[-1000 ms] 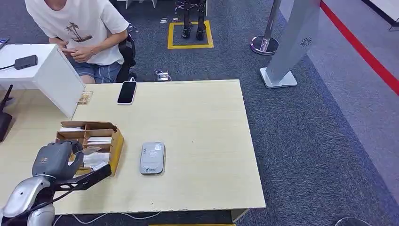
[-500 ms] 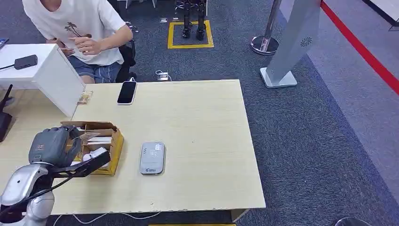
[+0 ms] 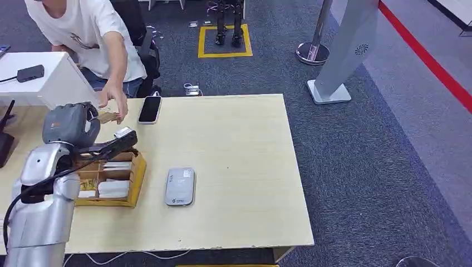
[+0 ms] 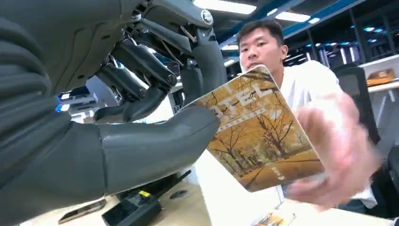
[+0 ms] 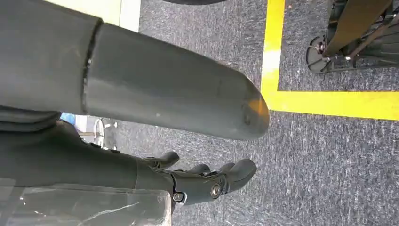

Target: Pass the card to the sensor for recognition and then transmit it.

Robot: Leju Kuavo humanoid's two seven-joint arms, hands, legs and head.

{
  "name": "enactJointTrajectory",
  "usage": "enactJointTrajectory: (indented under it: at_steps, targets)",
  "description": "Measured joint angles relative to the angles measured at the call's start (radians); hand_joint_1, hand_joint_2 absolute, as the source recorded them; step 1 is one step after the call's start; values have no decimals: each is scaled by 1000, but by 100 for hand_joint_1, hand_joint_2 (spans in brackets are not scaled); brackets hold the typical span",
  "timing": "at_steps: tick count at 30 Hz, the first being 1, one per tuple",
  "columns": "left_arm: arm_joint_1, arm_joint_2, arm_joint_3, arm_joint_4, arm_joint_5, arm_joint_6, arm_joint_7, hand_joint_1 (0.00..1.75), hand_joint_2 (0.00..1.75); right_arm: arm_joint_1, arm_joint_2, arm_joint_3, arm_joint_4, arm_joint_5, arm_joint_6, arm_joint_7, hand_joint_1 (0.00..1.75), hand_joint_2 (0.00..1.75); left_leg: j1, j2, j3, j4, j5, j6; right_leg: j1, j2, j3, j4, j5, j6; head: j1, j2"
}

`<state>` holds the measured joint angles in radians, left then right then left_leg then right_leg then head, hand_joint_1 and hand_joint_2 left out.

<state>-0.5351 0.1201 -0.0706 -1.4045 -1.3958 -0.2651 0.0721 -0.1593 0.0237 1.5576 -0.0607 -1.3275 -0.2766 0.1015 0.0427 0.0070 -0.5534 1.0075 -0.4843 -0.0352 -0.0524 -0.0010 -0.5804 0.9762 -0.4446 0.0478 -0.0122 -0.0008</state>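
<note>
My left hand is raised over the table's back left and pinches a card between thumb and fingers. Up close, the card shows an autumn tree picture, and my thumb presses on its face. A person's hand reaches in from behind the table; blurred, this hand is at the card's far edge. The grey card sensor lies flat on the table, to the right of my hand and nearer me. My right hand hangs over the carpet, holding nothing, fingers loosely apart.
A cardboard box of cards sits below my left arm. A black phone lies near the table's back edge. A white box stands at the back left. The person sits behind the table's left corner.
My left hand rose from the card box and moved back toward the person with the card in it. The person leaned forward and stretched a hand out to the card.
</note>
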Motion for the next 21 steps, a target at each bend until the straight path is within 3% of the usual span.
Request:
enactJointTrajectory:
  at_steps: [12, 21]
  targets:
    - [-167, -71, 4, 241, -42, 15, -1, 175, 175, -1, -2, 0, 0, 10, 0, 3, 0, 0, 0, 0, -1, 0, 0, 0, 0, 0, 0, 0, 0, 0, 0, 0]
    - [-259, -101, 60, 396, -52, 45, -3, 175, 175, -2, -9, 0, 0, 23, 0, 2, 0, 0, 0, 1, 0, 0, 0, 0, 0, 1, 0, 0, 0, 0, 0, 0]
